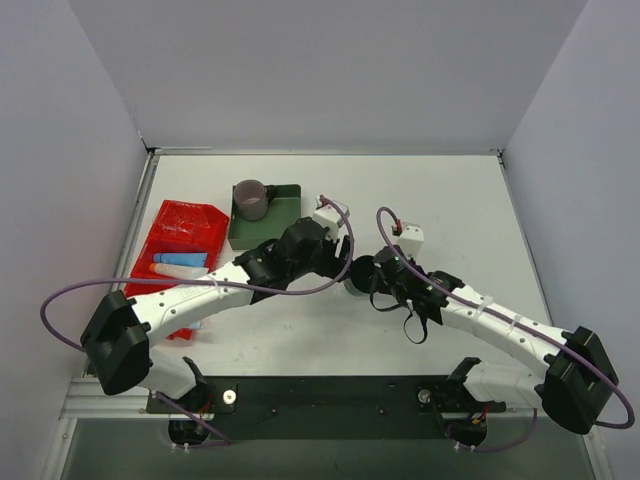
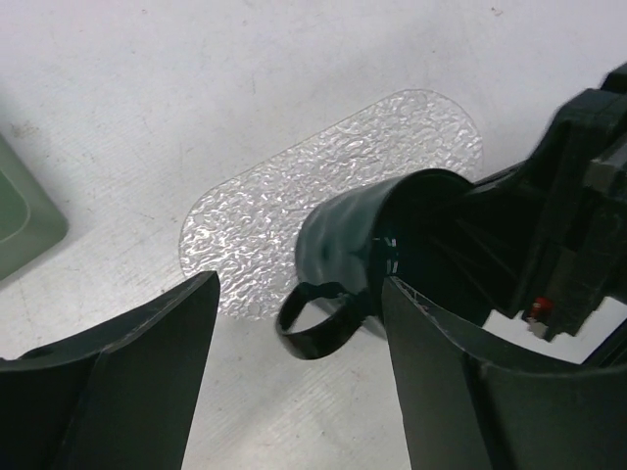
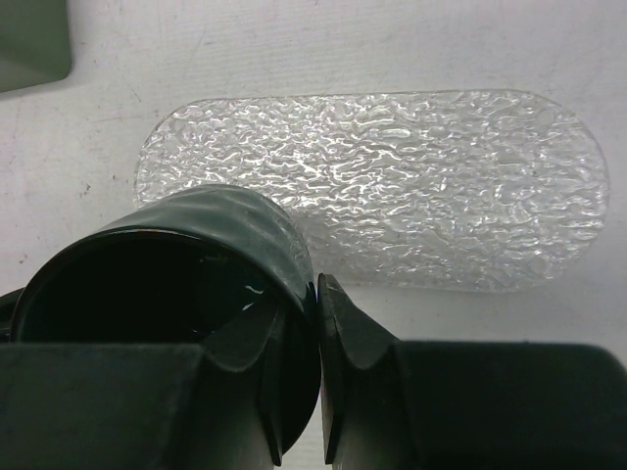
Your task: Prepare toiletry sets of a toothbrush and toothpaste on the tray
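The clear tray [image 3: 421,186] is laid on the white surface [image 3: 294,49], a dark mug [image 3: 225,220] at its edge is pinched by the wall in the right pincer [image 3: 315,294], the left pincer [image 2: 299,284] is held spread nearby, and a toothpaste [image 1: 182,259] is seen in the red bin [image 1: 190,215].

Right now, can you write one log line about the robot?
right gripper: shut on dark mug rim | left gripper: open beside it | clear tray: no sets visible
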`<state>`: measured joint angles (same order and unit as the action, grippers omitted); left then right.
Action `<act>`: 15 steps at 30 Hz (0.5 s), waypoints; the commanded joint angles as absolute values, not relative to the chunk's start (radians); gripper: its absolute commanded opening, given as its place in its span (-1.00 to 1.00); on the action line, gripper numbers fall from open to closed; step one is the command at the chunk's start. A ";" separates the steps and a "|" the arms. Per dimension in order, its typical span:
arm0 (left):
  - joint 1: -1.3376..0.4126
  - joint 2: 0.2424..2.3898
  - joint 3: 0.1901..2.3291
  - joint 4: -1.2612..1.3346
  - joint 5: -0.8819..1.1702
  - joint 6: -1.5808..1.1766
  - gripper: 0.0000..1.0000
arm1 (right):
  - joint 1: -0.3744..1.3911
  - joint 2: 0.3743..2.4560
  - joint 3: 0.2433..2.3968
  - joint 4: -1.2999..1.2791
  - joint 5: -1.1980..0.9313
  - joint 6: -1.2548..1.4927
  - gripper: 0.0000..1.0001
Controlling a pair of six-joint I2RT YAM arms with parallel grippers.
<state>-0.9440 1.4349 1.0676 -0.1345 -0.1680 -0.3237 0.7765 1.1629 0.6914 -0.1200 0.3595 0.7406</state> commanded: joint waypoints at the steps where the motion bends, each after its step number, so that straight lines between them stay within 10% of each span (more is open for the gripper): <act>1: -0.873 1.364 1.092 -0.115 -0.180 -0.313 0.62 | 0.758 1.100 0.725 -0.133 0.391 0.669 -1.00; 15: -0.525 1.045 0.994 -0.054 -0.129 -0.250 0.89 | 0.784 1.189 0.905 -0.264 0.310 0.562 -1.00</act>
<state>-0.5858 1.1309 1.0241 -0.1219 -0.1547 -0.3000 0.7704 1.1358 0.7708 -0.2813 0.3691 0.5941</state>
